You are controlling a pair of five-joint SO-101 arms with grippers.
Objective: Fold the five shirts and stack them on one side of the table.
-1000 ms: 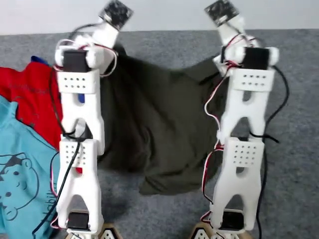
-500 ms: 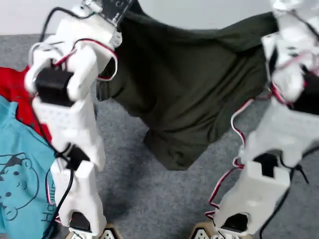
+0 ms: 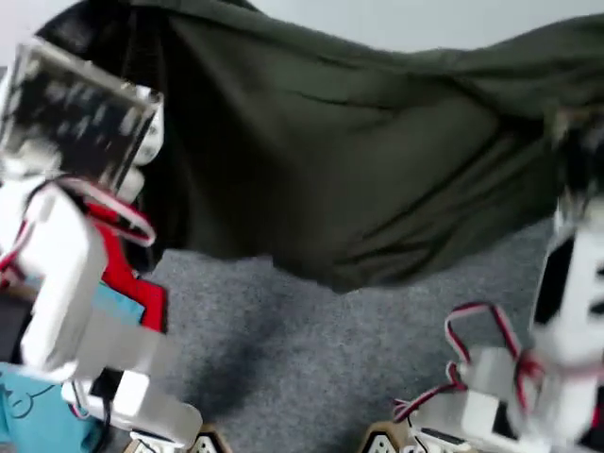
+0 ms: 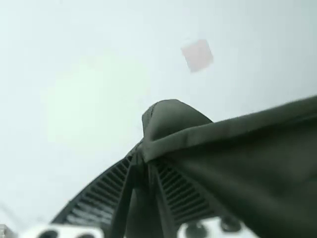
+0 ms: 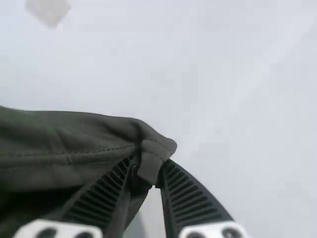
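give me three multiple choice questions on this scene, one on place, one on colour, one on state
1. Where is the dark shirt? A) lying flat B) held up between the two arms C) folded on a stack
2. What colour is the shirt beside the red shirt? A) yellow B) teal C) white
3. What state is the left end effector in? A) open, empty B) shut on the dark shirt C) shut on a cup

Answers: 1 B, it hangs above the table; 2 B, the teal shirt lies beside the red one; 3 B, its fingers pinch a fold of cloth.
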